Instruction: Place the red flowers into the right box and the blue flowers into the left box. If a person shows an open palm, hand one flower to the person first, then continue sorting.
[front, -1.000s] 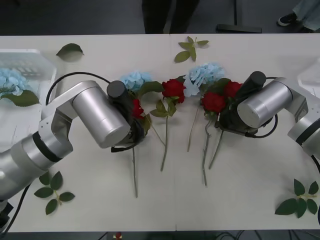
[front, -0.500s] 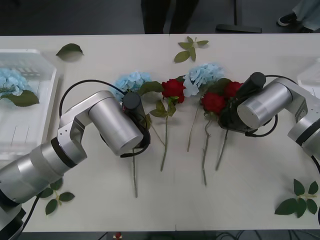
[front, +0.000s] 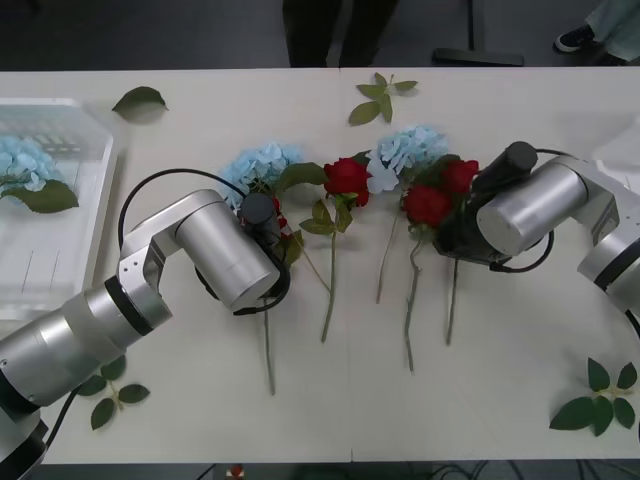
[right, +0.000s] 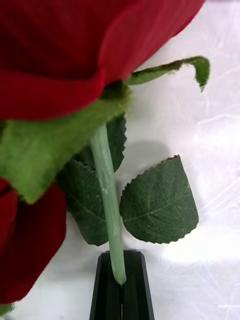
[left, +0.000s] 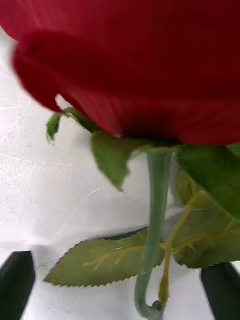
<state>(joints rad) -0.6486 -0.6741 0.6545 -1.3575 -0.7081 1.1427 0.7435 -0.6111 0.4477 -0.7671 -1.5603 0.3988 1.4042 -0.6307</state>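
The table (front: 520, 380) is white, and a row of flowers lies across its middle.

The left gripper (left: 122, 290) is down over a red rose (front: 275, 218) at the left end of the row. Its two black fingers (left: 17, 282) are spread wide apart, one on each side of the rose stem. They do not touch the stem. In the left wrist view the big red bloom (left: 140, 65) is right above the gripper, with green leaves under it. A blue flower (front: 258, 163) lies just behind this rose.

The right gripper (right: 121, 290) is at the right end of the row. Its fingers are pressed together and pinch the thin green stem (right: 107, 200) of another rose (front: 458, 177). That stem points down toward the near edge of the table.

Two more roses lie between the arms: one (front: 347, 180) in the middle and one (front: 426, 205) near the right gripper. A second blue flower (front: 405, 150) lies between them, a little farther back.

The left box (front: 70, 250) sits at the far left of the table. One blue flower (front: 22, 160) already lies in it. Loose green leaf sprigs (front: 380, 95) lie here and there on the table.
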